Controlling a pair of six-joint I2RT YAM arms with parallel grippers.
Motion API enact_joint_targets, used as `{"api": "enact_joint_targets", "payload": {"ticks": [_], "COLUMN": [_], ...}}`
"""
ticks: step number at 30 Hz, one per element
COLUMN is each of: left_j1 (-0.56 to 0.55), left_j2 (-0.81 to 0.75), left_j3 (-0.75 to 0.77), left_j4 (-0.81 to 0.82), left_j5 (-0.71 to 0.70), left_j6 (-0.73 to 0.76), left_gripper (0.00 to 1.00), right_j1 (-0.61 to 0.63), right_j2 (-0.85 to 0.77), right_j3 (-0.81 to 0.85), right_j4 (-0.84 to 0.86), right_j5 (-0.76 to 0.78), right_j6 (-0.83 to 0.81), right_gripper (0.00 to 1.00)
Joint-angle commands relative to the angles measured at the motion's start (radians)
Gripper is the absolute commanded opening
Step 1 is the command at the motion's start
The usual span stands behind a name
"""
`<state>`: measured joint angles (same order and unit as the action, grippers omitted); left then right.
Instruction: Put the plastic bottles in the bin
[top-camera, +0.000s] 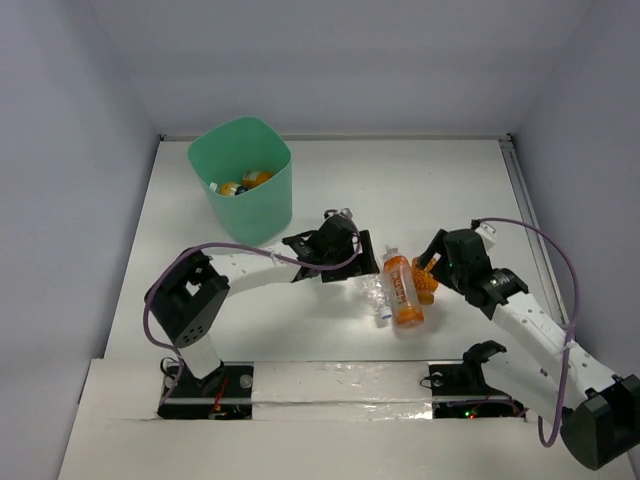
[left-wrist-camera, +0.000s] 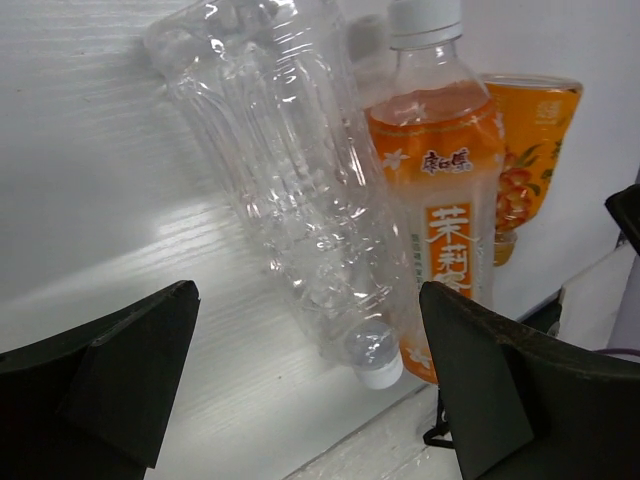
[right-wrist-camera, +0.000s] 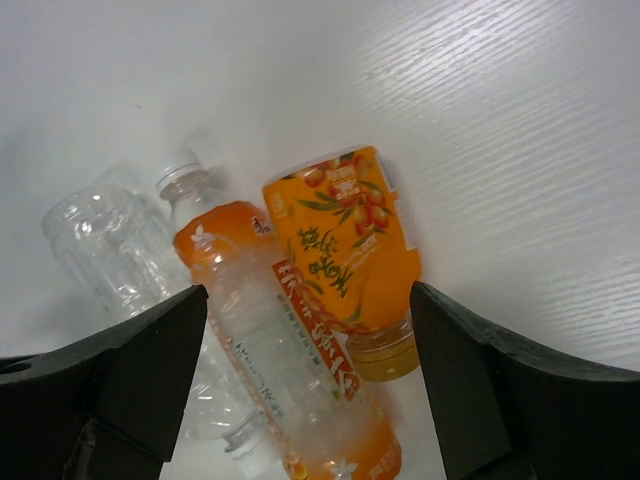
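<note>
Left claw (top-camera: 342, 248) and right claw (top-camera: 438, 258) both gape wide, holding nothing. Bin (top-camera: 262, 215) stands far left, well apart. Orange bottle (top-camera: 403, 290) lies mid-table (top-camera: 450, 180), lengthways front-to-back, cap away. Clear bottle (left-wrist-camera: 290, 200) lies alongside, cap nearward, and stubby bottle (right-wrist-camera: 345, 240) touches the orange one. Pickup stage, I'd say: lower, pinch across a body.

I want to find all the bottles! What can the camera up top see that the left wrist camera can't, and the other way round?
Only the top view shows the bin and the bottles already inside it. Only the left wrist view shows the red writing on the tall orange bottle and the crinkles in the clear bottle. Both views show the same three bottles lying together on the table: the clear bottle, the tall orange bottle and the stubby orange bottle. Both also show the left gripper, open and holding nothing.
</note>
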<state>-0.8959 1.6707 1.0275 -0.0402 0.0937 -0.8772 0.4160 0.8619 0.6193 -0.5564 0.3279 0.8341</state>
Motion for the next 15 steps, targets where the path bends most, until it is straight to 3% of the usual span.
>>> {"api": "enact_joint_targets", "payload": {"ticks": [1,8,11,15], "left_j1": [-0.005,-0.005,-0.005,-0.005], "left_j2": [0.020,0.110,0.142,0.136], "left_j3": [0.055,0.089,0.082,0.042], "left_j4": [0.051,0.062,0.072,0.091], "left_j5": [-0.020,-0.048,-0.051,-0.063], "left_j6": [-0.013,0.004,0.006,0.007], "left_gripper": [0.91,0.90,0.85,0.69], "right_j1": [-0.060,-0.184,-0.194,-0.194], "right_j2": [0.063,0.221,0.265,0.318], "right_j3": [0.025,0.074,0.086,0.099], "right_j4": [0.033,0.096,0.115,0.118], "right_j5": [0.013,-0.120,-0.188,-0.251], "right_j6": [-0.033,-0.171,-0.213,-0.259], "right_gripper": [0.88,0.89,0.89,0.89]}}
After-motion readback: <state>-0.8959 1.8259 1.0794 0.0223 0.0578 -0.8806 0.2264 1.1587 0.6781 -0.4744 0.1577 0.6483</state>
